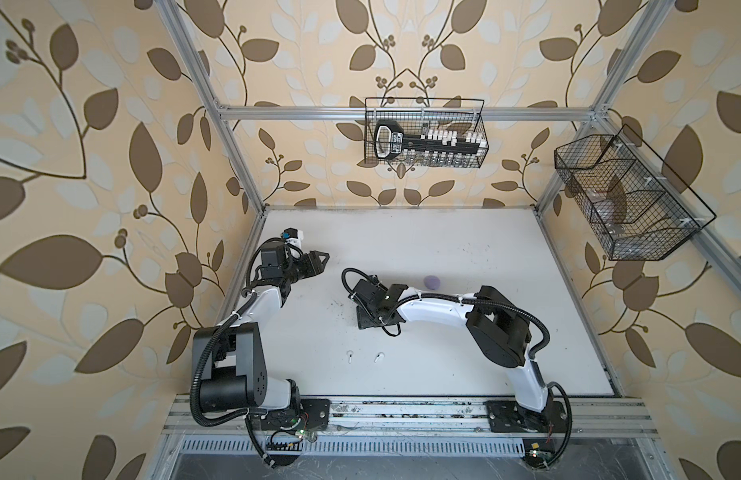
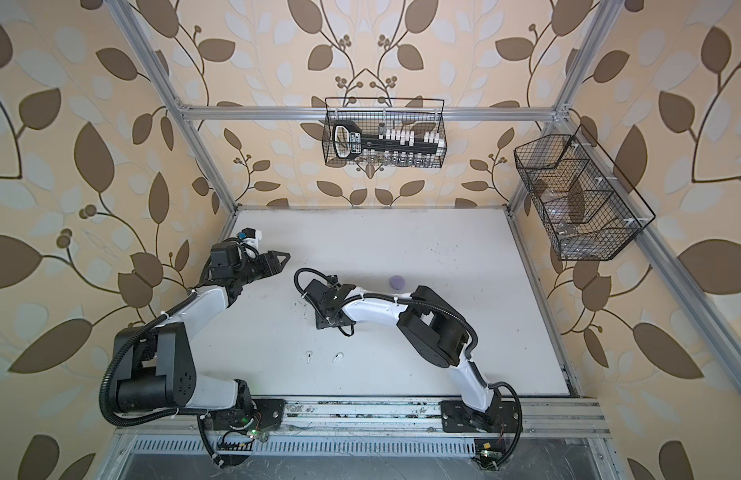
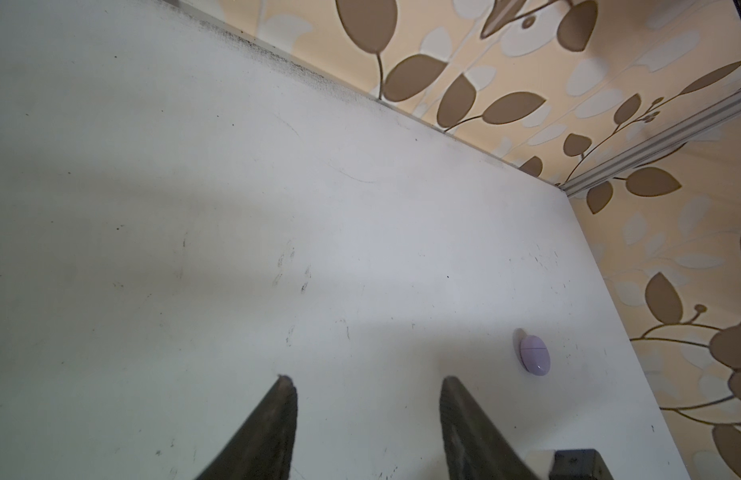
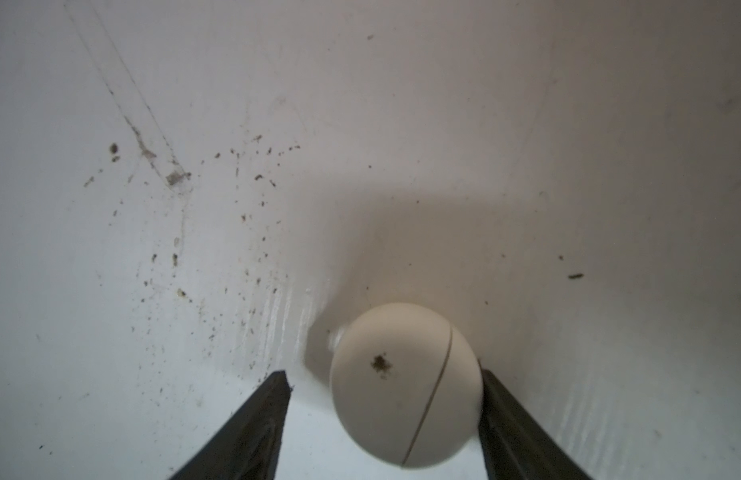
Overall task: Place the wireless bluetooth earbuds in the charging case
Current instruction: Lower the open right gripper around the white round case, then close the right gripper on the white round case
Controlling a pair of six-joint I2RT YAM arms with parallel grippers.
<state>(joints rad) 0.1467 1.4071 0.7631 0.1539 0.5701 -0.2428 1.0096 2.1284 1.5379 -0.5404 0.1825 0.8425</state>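
Leaf-print wallpaper (image 1: 111, 187) — aluminium frame (image 1: 402, 113), white tabletop (image 1: 443, 249) (scuffed, speckled)

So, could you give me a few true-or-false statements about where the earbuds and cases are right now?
1. Two white earbuds lie loose on the table. True.
2. The lavender case is open. False: it is closed.
3. The left gripper holds an earbud. False: its jaws are open and empty.
4. A white case sits between the fingers of the right gripper. True.
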